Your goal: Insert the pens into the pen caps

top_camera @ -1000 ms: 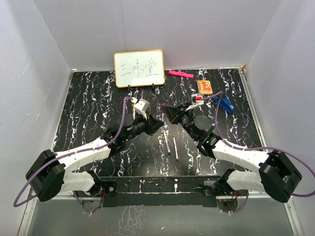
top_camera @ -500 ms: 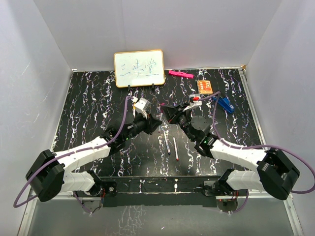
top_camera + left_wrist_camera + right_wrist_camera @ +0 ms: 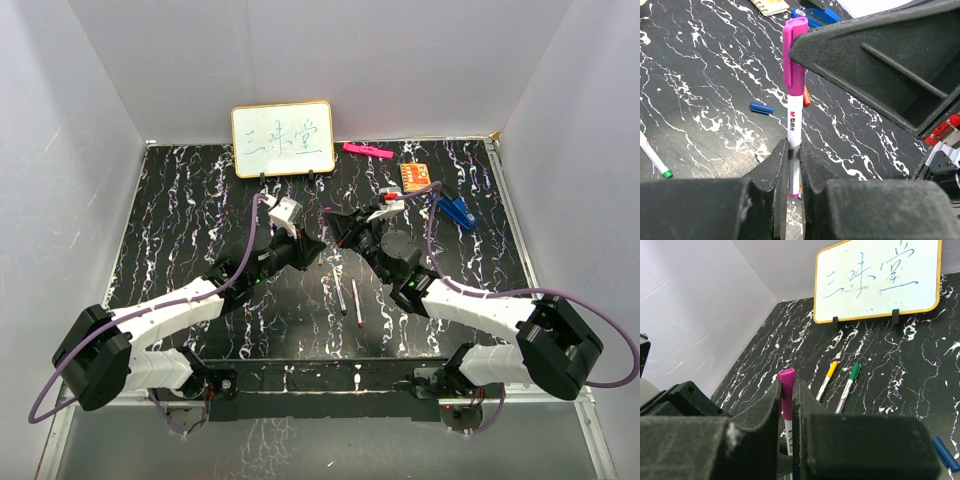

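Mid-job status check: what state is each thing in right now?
purple pen: upright, held between both grippers.
purple cap: on the purple pen's top end.
left gripper: shut on purple pen.
right gripper: shut on purple cap.
yellow pen: lying flat, capped.
green pen: lying flat, capped.
blue cap: lying loose.
red cap: lying loose.
two other pens: lying flat, side by side; capping too small to tell.
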Controlling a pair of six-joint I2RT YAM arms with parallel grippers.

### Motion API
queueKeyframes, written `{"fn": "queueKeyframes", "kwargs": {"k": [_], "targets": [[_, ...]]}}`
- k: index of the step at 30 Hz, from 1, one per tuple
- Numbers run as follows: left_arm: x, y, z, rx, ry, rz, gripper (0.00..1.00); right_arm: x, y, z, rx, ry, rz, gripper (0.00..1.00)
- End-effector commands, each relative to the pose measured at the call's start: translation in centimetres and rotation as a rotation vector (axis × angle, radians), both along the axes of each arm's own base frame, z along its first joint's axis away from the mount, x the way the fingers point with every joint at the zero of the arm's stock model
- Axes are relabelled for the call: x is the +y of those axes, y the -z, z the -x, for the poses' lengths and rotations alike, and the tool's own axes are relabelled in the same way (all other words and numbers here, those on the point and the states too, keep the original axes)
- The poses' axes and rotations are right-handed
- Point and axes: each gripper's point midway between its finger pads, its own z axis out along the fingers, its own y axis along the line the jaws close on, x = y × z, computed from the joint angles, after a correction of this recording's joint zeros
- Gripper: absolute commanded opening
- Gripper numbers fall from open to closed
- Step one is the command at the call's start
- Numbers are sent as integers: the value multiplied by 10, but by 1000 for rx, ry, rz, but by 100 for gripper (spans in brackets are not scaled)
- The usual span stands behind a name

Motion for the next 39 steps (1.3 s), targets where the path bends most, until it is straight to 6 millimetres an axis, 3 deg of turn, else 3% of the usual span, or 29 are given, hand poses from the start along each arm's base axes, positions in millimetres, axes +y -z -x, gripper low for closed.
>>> {"fn": "queueKeyframes", "kwargs": {"k": [1,4,7,12,16,19,26,32,39], "targets": [[4,-116,-32,-270,-99,231,0,23,53,30,128,-148,145,1],[3,-93,-32,-219,-94,179,0,18,34,21,97,-91,139,15],[4,-66,-30,-157,-91,122,0,8,7,11,42,-18,140,19],[9,-25,-30,-64,-118,39,0,-27,-41,1,-25,154,126,21],[13,-3,-40,11,-174,-33,0,-51,-59,6,-47,227,108,33],[9,6,-55,73,-216,-86,0,-66,-59,7,-20,282,130,38],[2,63,-92,303,-293,-260,0,-81,-46,9,46,338,185,39],[17,95,-113,396,-391,-339,0,-91,-30,6,98,401,235,45],[34,122,-126,472,-439,-408,0,-88,-23,6,112,390,246,51]]}}
